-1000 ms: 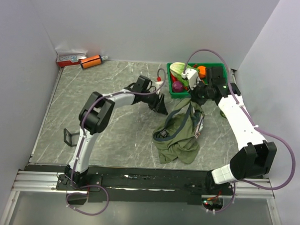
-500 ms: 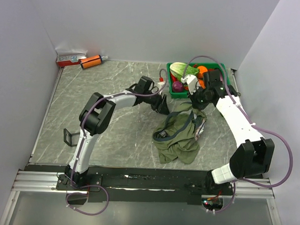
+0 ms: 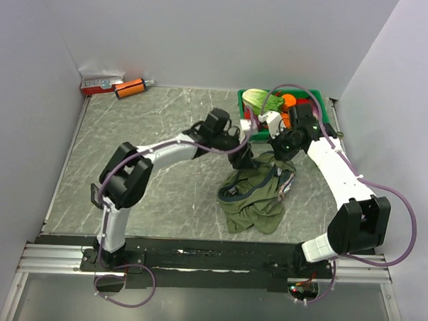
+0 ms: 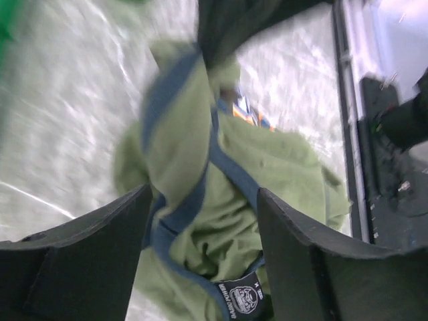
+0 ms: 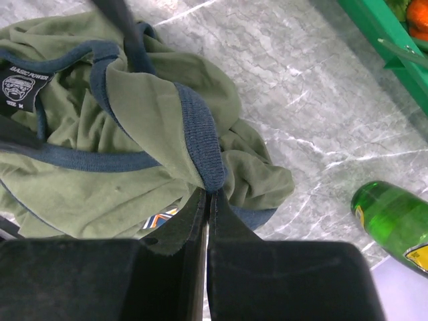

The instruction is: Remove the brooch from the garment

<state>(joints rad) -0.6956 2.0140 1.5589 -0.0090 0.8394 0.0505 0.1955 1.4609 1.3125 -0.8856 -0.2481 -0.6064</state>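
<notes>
The olive-green T-shirt [image 3: 255, 198] with navy trim lies crumpled right of the table's middle. My right gripper [image 3: 279, 156] is shut on a fold of its navy trim [image 5: 200, 154] and holds that edge up, as the right wrist view [image 5: 208, 195] shows. My left gripper [image 3: 247, 160] is open just above the shirt's left part. In the left wrist view [image 4: 204, 200] the collar and black neck label [image 4: 241, 297] show between its fingers. A sliver of the blue-orange chest print [image 5: 160, 217] peeks out. The brooch is hidden.
A green basket [image 3: 320, 97] of vegetables stands at the back right, just behind the right gripper. A green bottle [image 5: 391, 217] lies right of the shirt. An orange cylinder [image 3: 130, 88] and a red-white box [image 3: 100, 84] sit at the back left. A small black stand [image 3: 99, 196] is at the left.
My left gripper has moved right and reached over the shirt. My right gripper has come down with the trim, so the lifted part of the shirt hangs lower.
</notes>
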